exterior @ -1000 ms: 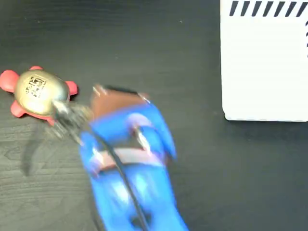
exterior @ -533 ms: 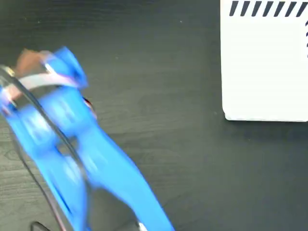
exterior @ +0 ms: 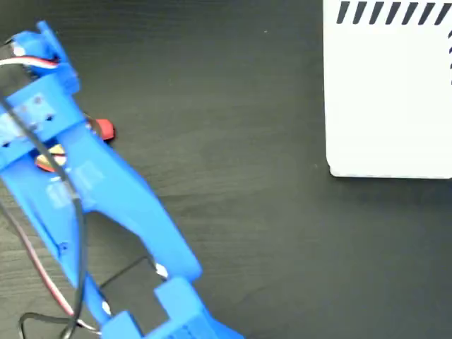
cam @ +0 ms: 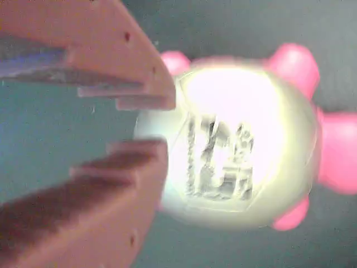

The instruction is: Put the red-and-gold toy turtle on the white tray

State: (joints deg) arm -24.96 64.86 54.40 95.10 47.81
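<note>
In the wrist view the red-and-gold toy turtle [cam: 240,151] fills the right half, its gold shell with the dark logo glaring and pink-red legs around it. My gripper [cam: 149,124] hovers over the shell's left edge, open by a narrow gap, with nothing between the reddish fingers [cam: 111,67]. In the fixed view my blue arm [exterior: 92,183] covers the turtle [exterior: 104,129] at the far left; only a red leg and a sliver of red and gold show. The fingers themselves are hidden there. The white tray [exterior: 388,99] with black stripes lies at the upper right, far from the turtle.
The dark wood-grain table [exterior: 233,141] stretches between the turtle and the tray. Black and red cables [exterior: 42,282] trail along the arm at the lower left.
The arm swung left and up over the turtle, which lay uncovered one second ago and is now mostly hidden beneath it. The tray has stayed put.
</note>
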